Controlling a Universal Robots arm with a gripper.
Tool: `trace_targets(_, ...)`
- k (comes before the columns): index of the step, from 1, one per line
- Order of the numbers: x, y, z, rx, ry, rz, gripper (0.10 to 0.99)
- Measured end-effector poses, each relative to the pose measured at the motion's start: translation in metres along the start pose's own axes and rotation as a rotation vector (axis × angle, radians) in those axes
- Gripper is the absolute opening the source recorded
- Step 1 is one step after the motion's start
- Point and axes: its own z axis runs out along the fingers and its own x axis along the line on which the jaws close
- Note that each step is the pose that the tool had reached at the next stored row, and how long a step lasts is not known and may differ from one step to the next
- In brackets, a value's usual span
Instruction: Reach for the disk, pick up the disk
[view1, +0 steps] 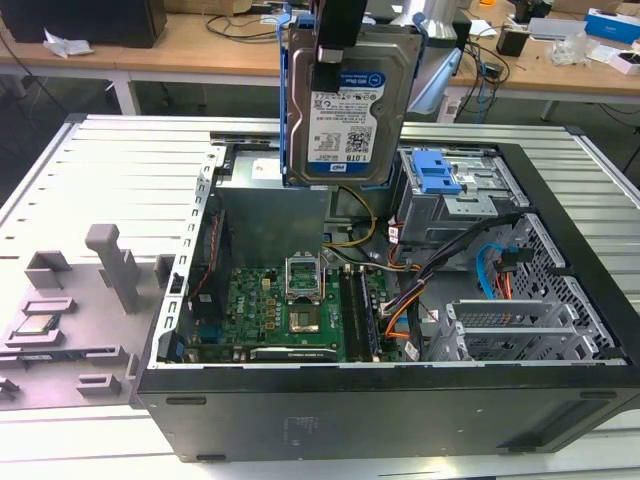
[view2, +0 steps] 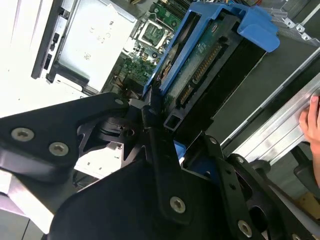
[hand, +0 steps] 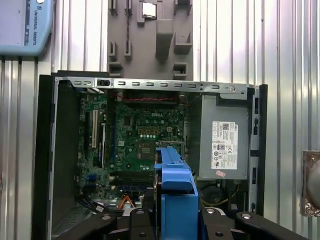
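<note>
Holds the disk (view1: 347, 105) upright by its upper end, with the gripper (view1: 335, 48) pinched tight on it, and hangs it label outward well above the open case (view1: 400, 410), probably to keep its blue rails (view1: 284, 110) clear of the cage (view1: 445, 205).

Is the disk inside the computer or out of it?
Out. In the exterior view the disk hangs upright, clamped in the gripper, raised above the open computer case.
</note>
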Motion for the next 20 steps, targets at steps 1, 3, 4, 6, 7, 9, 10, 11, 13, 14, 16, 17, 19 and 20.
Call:
trace_targets(1,0.0022,0.0,0.0,0.0,0.0,0.0,0.369)
trace_targets(3,0.0074,0.0001,0.0,0.0,0.0,0.0,0.369)
trace_targets(4,0.0087,0.0001,0.0,0.0,0.0001,0.0,0.369)
trace_targets(6,0.0113,0.0002,0.0,0.0,0.0,0.0,0.369)
trace_targets(7,0.0126,0.0002,0.0,0.0,0.0,0.0,0.369)
trace_targets(9,0.0156,0.0002,0.0,0.0,0.0,0.0,0.369)
trace_targets(10,0.0171,0.0002,0.0,0.0,0.0001,0.0,0.369)
trace_targets(11,0.0191,0.0003,0.0001,0.0,0.0001,0.0,0.369)
trace_targets(13,0.0233,0.0003,0.0001,0.0,0.0,0.0,0.369)
trace_targets(14,0.0252,0.0004,0.0001,0.0,0.0001,0.0,0.369)
trace_targets(16,0.028,0.0004,0.0001,0.0,0.0,0.0,0.369)
trace_targets(17,0.031,0.0005,0.0002,0.0,0.0,0.0,0.369)
trace_targets(19,0.0337,0.0005,0.0001,0.0,0.0001,0.0,0.369)
trace_targets(20,0.0356,0.0005,0.0002,0.0,0.0,0.0,0.369)
